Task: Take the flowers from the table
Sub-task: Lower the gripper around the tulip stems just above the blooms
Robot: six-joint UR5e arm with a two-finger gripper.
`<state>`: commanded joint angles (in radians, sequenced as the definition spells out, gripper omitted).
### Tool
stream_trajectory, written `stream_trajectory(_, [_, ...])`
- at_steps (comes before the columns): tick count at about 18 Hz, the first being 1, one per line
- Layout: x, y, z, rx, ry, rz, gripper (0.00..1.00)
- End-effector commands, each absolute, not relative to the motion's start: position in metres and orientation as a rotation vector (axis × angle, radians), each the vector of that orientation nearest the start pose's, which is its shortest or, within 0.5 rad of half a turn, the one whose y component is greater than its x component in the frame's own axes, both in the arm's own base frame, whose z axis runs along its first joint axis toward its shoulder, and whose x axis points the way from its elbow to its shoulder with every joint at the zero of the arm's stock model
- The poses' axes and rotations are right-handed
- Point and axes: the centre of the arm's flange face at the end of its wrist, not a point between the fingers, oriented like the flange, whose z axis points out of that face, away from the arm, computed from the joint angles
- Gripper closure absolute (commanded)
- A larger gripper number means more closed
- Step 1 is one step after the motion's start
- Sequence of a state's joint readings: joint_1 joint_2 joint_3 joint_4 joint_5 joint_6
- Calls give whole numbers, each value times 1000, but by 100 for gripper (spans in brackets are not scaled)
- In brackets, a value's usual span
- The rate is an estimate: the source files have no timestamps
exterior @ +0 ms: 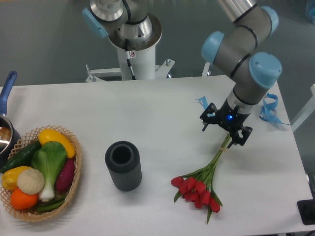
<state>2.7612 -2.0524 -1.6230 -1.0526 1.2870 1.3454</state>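
The flowers (199, 186), a bunch of red tulips on long green stems, lie on the white table (157, 118) at the front right, with the blooms toward the front and the stems running up to the right. My gripper (224, 132) hangs open right over the upper end of the stems, one finger on each side of them. The stem tips are hidden under it. Nothing is held.
A dark ribbed cylinder vase (123, 165) stands left of the flowers. A wicker basket (75, 177) of vegetables sits at the front left, with a blue-handled pot (6, 129) beside it. Blue ribbon scraps (269, 109) (201, 101) lie near the right edge and by the arm.
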Motion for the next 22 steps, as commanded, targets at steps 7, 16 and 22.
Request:
stream_trajectory(7, [-531, 419, 218, -2872, 209, -146, 0])
stream_trajectory(16, [-522, 429, 199, -2894, 239, -89, 0])
stream_trajectory(22, [-515, 429, 185, -2929, 259, -45, 0])
